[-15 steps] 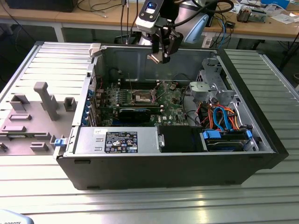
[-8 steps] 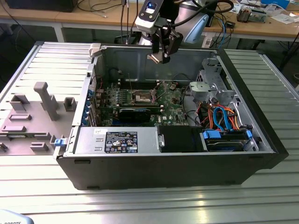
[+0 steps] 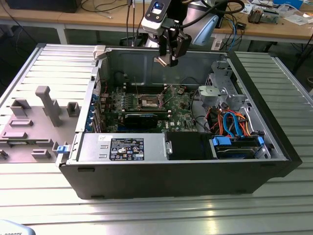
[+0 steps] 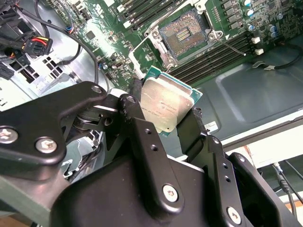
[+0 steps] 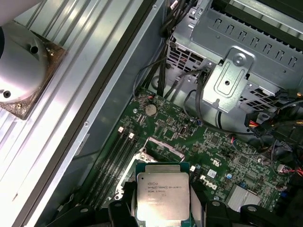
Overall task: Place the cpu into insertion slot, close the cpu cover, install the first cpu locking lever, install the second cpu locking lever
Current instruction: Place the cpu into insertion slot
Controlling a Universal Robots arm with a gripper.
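Note:
My gripper (image 3: pixel 168 58) hangs high over the open computer case, shut on the cpu (image 3: pixel 163 60). In both wrist views the chip is a flat square with a dull silver top and a green edge (image 4: pixel 165 101) (image 5: pixel 163 191), pinched by its sides between the black fingers (image 4: pixel 137 123). The insertion slot (image 3: pixel 149 102) (image 4: pixel 183 32) lies well below it on the green motherboard (image 3: pixel 181 110), its brownish pin field bare. The cpu cover (image 4: pixel 160 45) is a silver frame swung open at the socket's edge. A thin wire lever (image 4: pixel 232 46) stands away from the socket.
A long black card (image 3: pixel 142 119) lies just in front of the socket. A silver drive cage (image 3: pixel 222 90) and blue and orange cables (image 3: pixel 234 122) crowd the exterior view's right. The power supply (image 3: pixel 129 147) lines the front. A grey parts fixture (image 3: pixel 34 117) sits outside the case.

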